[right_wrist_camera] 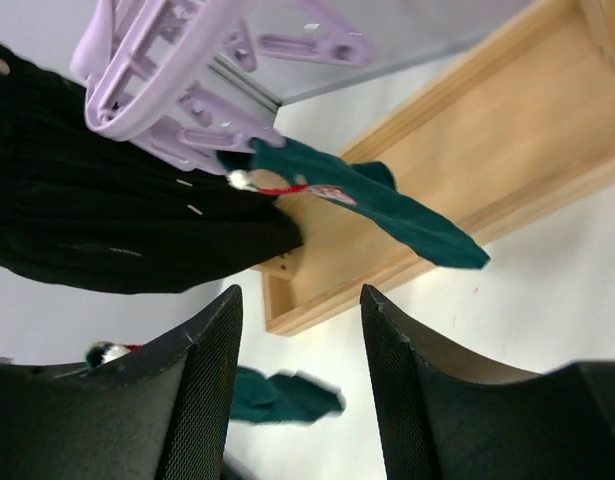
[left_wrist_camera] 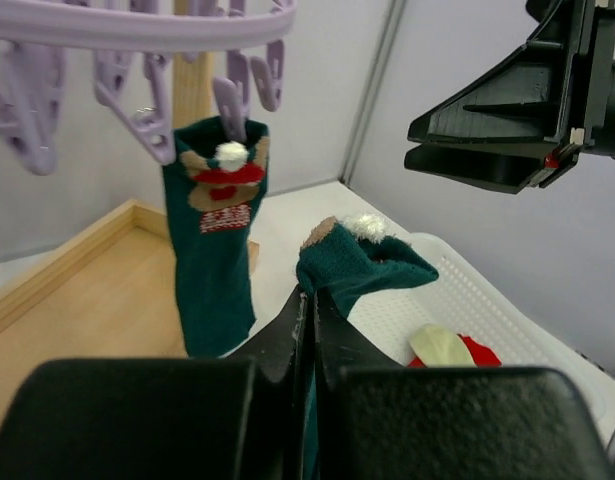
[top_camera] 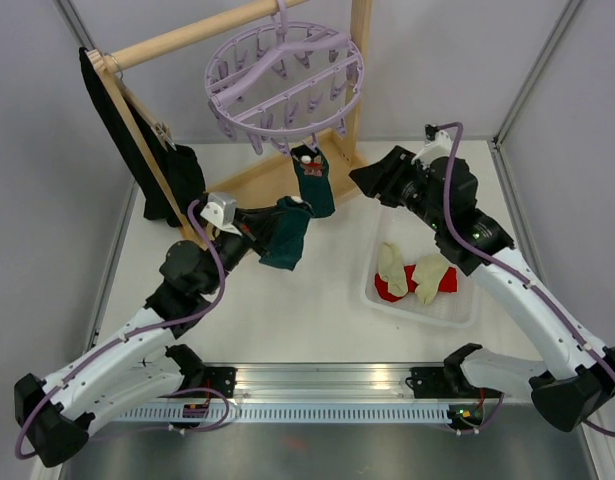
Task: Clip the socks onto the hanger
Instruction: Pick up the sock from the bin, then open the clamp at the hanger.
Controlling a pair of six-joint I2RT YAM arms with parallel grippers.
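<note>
Lavender plastic makes the round drying hanger [top_camera: 283, 72], which hangs by its hook from the rod of the light wooden rack [top_camera: 187, 35], so its small clips dangle free above the white surface [top_camera: 287, 330]. One dark teal sock with a reindeer face [top_camera: 314, 185] is already fixed to a front clip and hangs straight down from its cuff.

The left gripper [top_camera: 252, 230] is pressed together on a second dark teal sock of the same kind [top_camera: 285, 238]. It pinches this sock a little below the cuff and holds it off the surface, just below and to the left of the clipped one. The cuff edge sticks out free, I think because this edge must go into a clip.

The right gripper [top_camera: 362, 178] is spread wide and empty, just beside the clipped sock at the front of the hanger. Probably it waits there to squeeze a clip open.

A white plastic tray [top_camera: 465, 300] on the right side keeps the waiting socks together: two cream socks [top_camera: 392, 265] and a red sock [top_camera: 445, 278]. A long black cloth [top_camera: 137, 150] hangs over the rack, apart from the work.
</note>
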